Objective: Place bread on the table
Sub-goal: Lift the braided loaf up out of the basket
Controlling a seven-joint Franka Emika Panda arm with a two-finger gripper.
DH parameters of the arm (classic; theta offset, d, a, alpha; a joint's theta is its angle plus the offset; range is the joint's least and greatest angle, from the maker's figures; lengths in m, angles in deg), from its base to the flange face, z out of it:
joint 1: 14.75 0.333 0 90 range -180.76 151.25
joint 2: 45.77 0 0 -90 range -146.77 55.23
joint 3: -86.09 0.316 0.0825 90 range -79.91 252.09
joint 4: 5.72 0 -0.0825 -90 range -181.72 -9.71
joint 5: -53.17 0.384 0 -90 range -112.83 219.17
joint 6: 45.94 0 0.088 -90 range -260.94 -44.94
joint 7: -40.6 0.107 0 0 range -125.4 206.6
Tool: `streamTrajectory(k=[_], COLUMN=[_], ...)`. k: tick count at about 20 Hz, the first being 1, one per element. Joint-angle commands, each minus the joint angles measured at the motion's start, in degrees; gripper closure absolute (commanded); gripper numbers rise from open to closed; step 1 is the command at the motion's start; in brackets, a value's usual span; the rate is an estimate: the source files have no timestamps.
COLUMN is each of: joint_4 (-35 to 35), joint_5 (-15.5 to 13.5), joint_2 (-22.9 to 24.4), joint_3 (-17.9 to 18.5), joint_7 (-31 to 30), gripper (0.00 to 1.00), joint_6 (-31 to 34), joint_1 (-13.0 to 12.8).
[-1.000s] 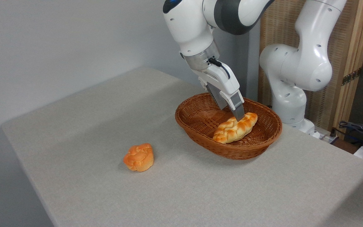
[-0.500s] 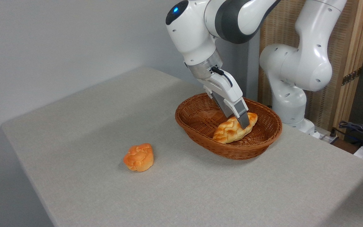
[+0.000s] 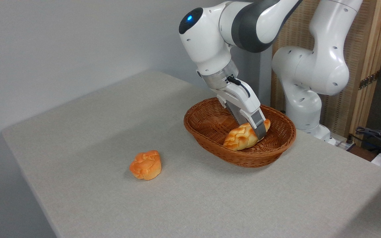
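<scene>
The surface (image 3: 88,132) is a large flat top covered in light grey-beige cloth with rounded edges; it runs from the left of the frame to the right edge and is cut off along the bottom. A plain pale wall fills the upper left of the frame. At the upper right stands a wood-framed woven screen (image 3: 369,66), and dark cables (image 3: 375,135) lie at the far right edge, partly out of frame. An oval brown wicker basket (image 3: 210,122) sits on the surface right of centre. Inside the basket, toward its right half, lies the bread (image 3: 240,137), a braided golden loaf with an orange-brown crust, resting against the basket's inner wall. A small round orange bun (image 3: 146,164) rests on the cloth well apart from the basket, lower left of it. The white arm (image 3: 313,66) enters from the top of the frame and angles down into the basket. The claw (image 3: 260,132) is lowered onto the loaf's right portion; one grey finger (image 3: 259,127) crosses in front of the bread, hiding part of it. The second finger goes down behind the loaf, and the claw is open, not closed on the loaf.
</scene>
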Motion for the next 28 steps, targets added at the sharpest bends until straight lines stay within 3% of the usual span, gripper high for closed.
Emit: streamTrajectory(k=[1,4,5,9,11,19,24,28], joint_4=[-1.3,-1.5,-1.6,-1.5,-1.5,-0.8,7.7,10.7], joint_5=[0.1,-0.1,-0.1,-0.7,-0.7,-0.7,-2.3,-3.4], joint_2=[0.6,0.5,0.5,0.4,0.4,0.5,0.5,-0.1], joint_3=[0.6,0.6,0.6,0.7,0.8,0.8,0.0,-0.1], joint_7=[0.5,0.2,0.2,0.2,0.3,0.4,0.7,0.6], gripper=[0.01,0.08,0.14,0.58,0.68,0.75,0.75,0.75], joint_6=[-2.2,-3.3,-3.8,-4.2,-4.4,-3.6,6.0,9.1], joint_1=[0.1,0.1,0.1,0.2,0.2,0.2,0.1,-0.2])
